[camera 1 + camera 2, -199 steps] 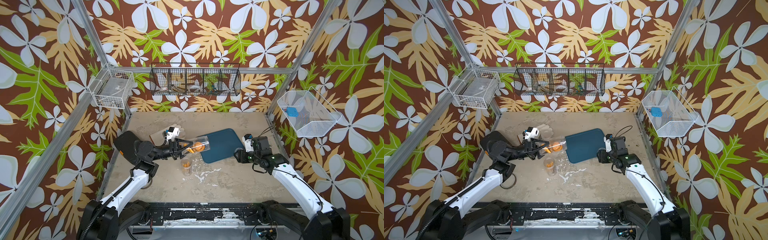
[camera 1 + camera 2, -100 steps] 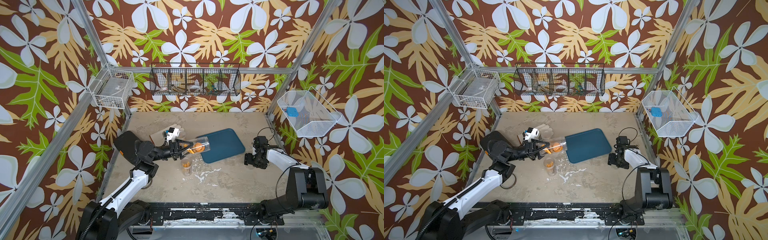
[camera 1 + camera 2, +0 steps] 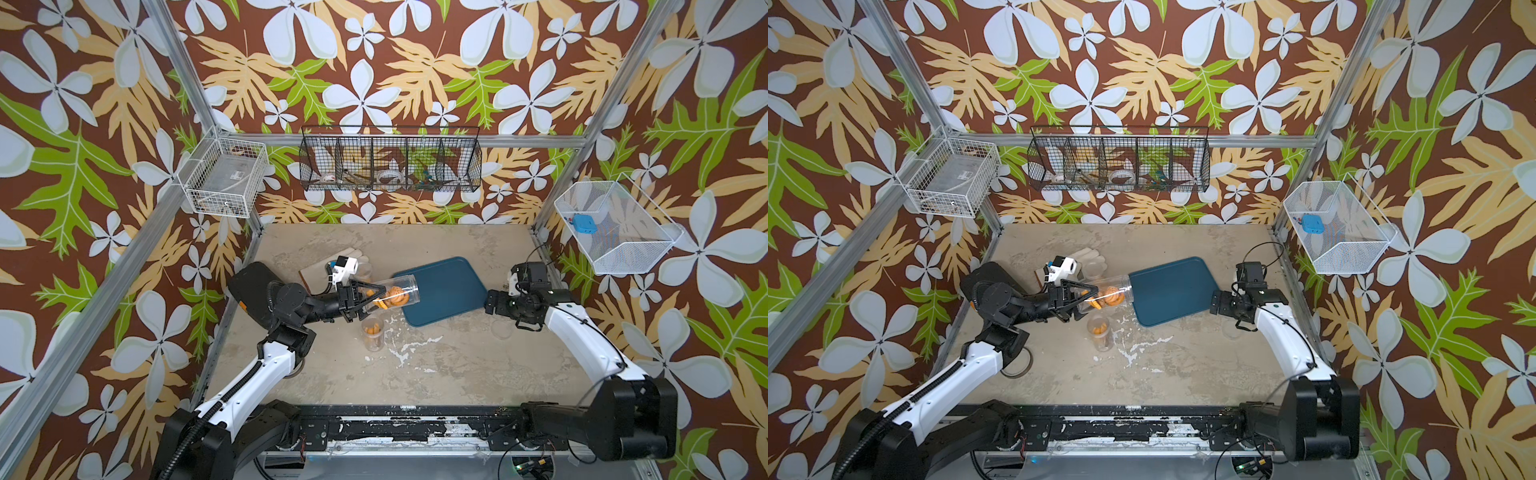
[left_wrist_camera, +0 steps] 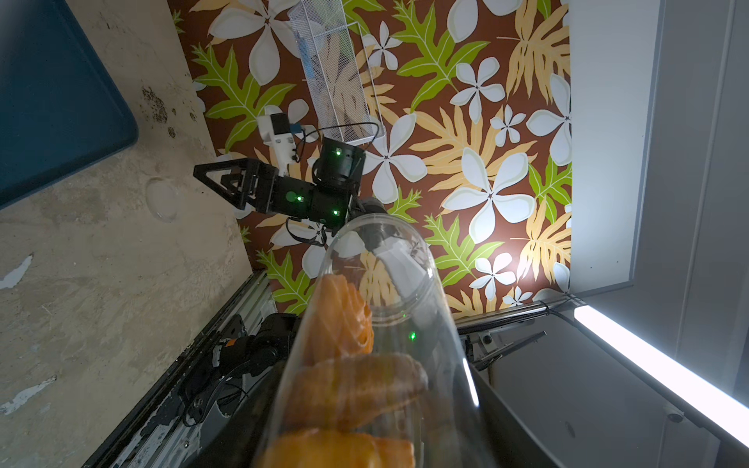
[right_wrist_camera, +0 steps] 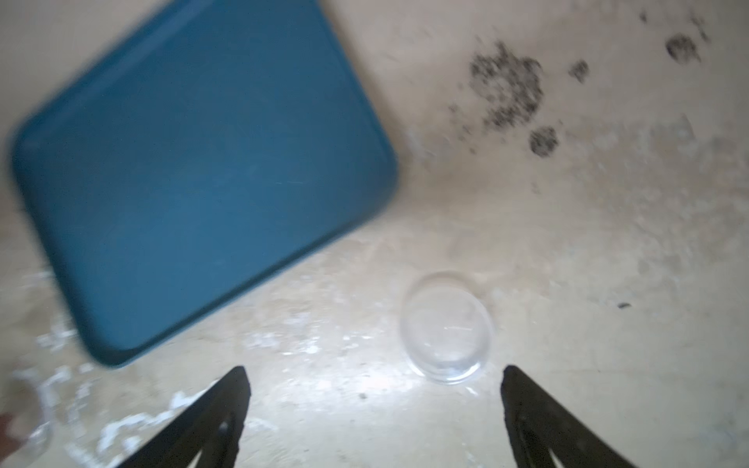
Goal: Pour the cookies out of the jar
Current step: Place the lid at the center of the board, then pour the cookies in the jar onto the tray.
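Note:
My left gripper is shut on a clear jar, which lies on its side above the table. The open mouth of the jar reaches the left edge of the blue tray. Orange cookies sit inside the jar, large and close in the left wrist view. In both top views the tray is bare. My right gripper hangs open just right of the tray with nothing between its fingers. A clear lid lies flat on the table under it.
A second clear jar with cookies stands upright just in front of the held one. A white glove and a board lie behind the left gripper. Wire baskets hang on the walls. White paint scuffs mark the table.
The right gripper has gone from partly open to wide open, and the clear lid now lies on the table beneath it. The left arm and its jar have stayed still.

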You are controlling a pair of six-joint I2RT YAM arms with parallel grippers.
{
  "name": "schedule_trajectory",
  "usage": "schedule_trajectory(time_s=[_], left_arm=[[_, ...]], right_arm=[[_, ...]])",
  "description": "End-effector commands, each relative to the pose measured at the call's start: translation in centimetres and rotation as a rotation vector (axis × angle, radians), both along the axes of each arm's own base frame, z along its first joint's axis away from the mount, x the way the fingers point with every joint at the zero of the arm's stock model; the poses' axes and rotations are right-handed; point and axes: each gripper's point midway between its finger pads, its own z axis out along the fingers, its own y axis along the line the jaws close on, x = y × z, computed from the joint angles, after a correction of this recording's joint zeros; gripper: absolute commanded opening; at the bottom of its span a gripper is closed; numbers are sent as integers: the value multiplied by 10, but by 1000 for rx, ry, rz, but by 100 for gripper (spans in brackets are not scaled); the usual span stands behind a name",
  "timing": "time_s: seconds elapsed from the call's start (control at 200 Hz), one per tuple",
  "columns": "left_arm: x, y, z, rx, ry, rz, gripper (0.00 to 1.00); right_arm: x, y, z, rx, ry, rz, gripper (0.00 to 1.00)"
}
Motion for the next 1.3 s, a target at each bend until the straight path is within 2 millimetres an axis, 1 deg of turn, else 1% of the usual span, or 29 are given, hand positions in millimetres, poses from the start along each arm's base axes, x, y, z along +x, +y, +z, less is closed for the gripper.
schedule_trajectory(time_s=[0.0, 0.055, 0.1, 0.13, 0.17, 0.31, 0.475, 0.606, 0.696, 0.831, 0.911, 1.006, 1.126, 1.176, 1.296], left_arm=[[0, 1, 10, -13, -60, 16, 40], [1, 1, 9, -10, -64, 22, 40], [3, 1, 7, -5, -66, 27, 40], [4, 1, 6, -3, -68, 31, 40], [5, 1, 5, 0, -73, 37, 40], [14, 0, 0, 10, -81, 59, 40], [22, -7, -7, 31, -124, 58, 42], [33, -15, -20, 37, -123, 40, 42], [40, -20, -26, 33, -141, 26, 42], [54, -30, -38, 64, -165, -16, 42], [64, -34, -50, 98, -171, -23, 42], [75, -39, -69, 146, -159, -27, 41], [90, -44, -82, 168, -158, -13, 41], [96, -49, -89, 177, -149, -10, 41], [108, -65, -98, 191, -153, -3, 41]], right_arm=[[-1, 57, 44, 233, -138, 146, 100], [-10, 90, 63, 361, -185, 248, 100], [-18, 108, 75, 452, -213, 300, 100], [-22, 114, 82, 501, -226, 310, 100], [-28, 117, 88, 539, -242, 312, 100], [-43, 125, 102, 553, -270, 367, 100], [-55, 128, 107, 563, -269, 383, 100], [-58, 126, 117, 582, -292, 364, 100], [-60, 125, 119, 584, -296, 361, 100], [-63, 125, 114, 587, -279, 360, 100], [-65, 125, 110, 586, -270, 359, 100], [-66, 125, 107, 582, -264, 359, 100], [-66, 125, 103, 578, -254, 357, 100], [-65, 125, 101, 579, -248, 355, 100], [-64, 125, 98, 574, -244, 356, 100]])
